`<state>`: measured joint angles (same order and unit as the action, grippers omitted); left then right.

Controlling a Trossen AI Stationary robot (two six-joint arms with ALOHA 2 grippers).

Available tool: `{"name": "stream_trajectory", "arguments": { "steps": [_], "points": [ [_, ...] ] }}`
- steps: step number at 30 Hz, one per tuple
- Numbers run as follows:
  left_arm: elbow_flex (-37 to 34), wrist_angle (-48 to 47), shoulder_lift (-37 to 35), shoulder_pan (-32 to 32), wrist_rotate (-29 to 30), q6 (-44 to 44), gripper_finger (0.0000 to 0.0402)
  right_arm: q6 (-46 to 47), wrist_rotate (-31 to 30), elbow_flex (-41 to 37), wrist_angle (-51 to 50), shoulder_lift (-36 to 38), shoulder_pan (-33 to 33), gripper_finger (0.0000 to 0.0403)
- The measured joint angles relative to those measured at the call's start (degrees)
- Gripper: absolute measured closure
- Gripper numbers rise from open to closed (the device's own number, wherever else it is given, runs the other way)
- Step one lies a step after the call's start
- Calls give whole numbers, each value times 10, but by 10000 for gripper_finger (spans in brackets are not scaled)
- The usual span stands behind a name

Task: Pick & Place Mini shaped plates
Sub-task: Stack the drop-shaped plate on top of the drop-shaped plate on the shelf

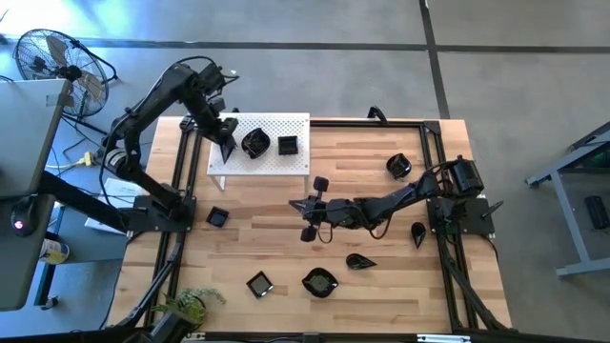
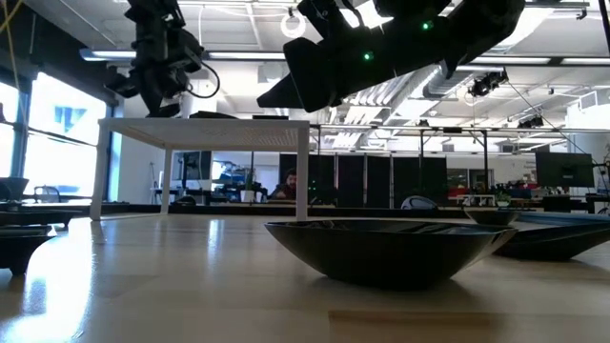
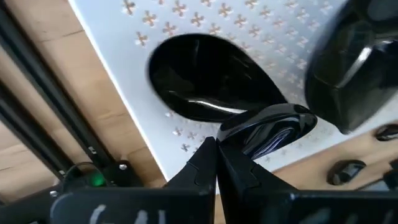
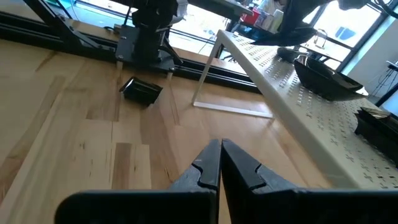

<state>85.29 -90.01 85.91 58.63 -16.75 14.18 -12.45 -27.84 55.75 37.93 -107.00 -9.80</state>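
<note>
Mini shaped plates, glossy black: three on the white board, six scattered upright across the bench.

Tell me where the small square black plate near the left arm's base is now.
In the high view the square plate lies on the wooden table, left side, just in front of the white perforated board.

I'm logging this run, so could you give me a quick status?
Left gripper shut over white board, holding a plate. Right gripper shut, empty, mid-table. Three other plates on board, rest on table. Nothing blocking.
</note>
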Motion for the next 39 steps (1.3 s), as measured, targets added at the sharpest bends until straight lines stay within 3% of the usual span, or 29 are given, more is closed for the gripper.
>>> {"name": "stream_trajectory", "arguments": {
  "steps": [10,19,26,33,39],
  "points": [
    [45,1,0,17,-85,45,401,0,19,0,0,0,0,402],
    [67,18,-2,21,-110,105,401,-16,19,0,8,0,1,401],
    [75,80,-11,21,-107,200,401,-44,64,0,39,0,15,401],
    [75,90,-34,10,-60,263,401,-41,121,0,20,0,25,401],
    [51,84,-81,-22,-7,321,401,-41,127,0,-24,0,24,401]
  ]
}}
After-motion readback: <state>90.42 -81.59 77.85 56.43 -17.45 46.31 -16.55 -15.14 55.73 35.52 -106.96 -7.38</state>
